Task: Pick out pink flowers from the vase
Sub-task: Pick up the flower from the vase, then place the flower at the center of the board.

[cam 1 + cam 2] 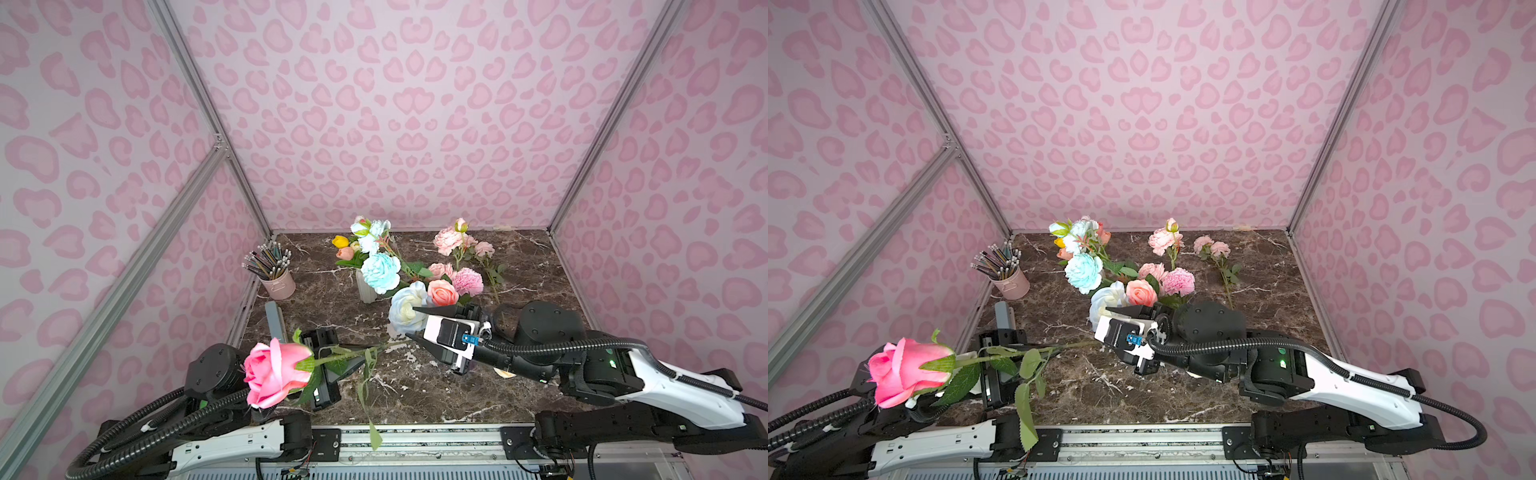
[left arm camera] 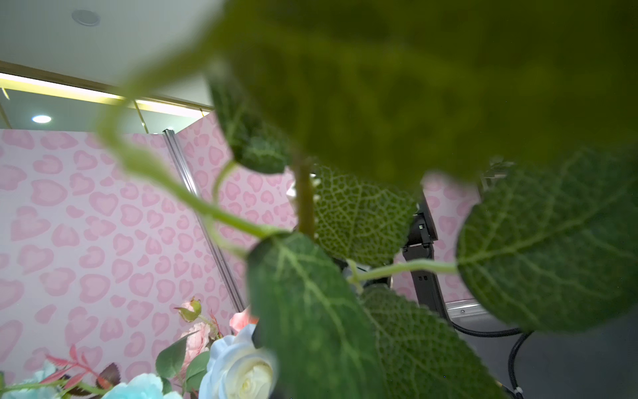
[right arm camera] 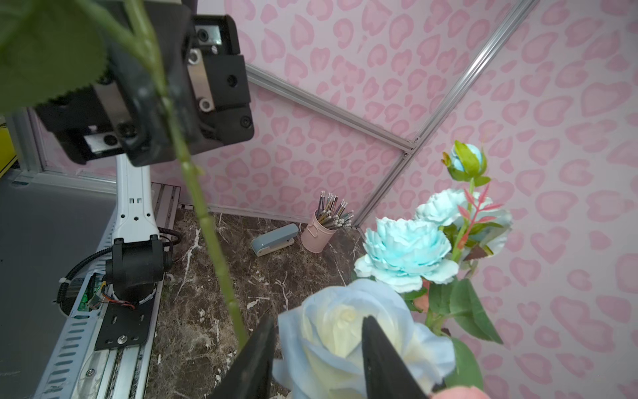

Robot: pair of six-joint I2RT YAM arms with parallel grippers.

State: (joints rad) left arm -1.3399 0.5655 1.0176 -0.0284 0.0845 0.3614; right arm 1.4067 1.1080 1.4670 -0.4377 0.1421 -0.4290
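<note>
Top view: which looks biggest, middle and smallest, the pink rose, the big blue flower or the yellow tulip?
1. Pink rose, by far; but it is raised nearer the camera, so its real size is unsure.
2. Big blue flower.
3. Yellow tulip.

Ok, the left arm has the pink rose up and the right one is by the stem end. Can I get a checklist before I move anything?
1. Left tool shut on the pink rose by its stem: ok.
2. Stem out of the vase: ok.
3. Right tool jaws apart and empty: ok.
4. Stem end between those jaws: not ok, it sits outside one finger.
5. Right tool clear of the white-blue rose: cannot tell, the bloom is right behind the jaws.
6. All pink blooms out: not ok, the pink carnation appears still in the bunch.
</note>
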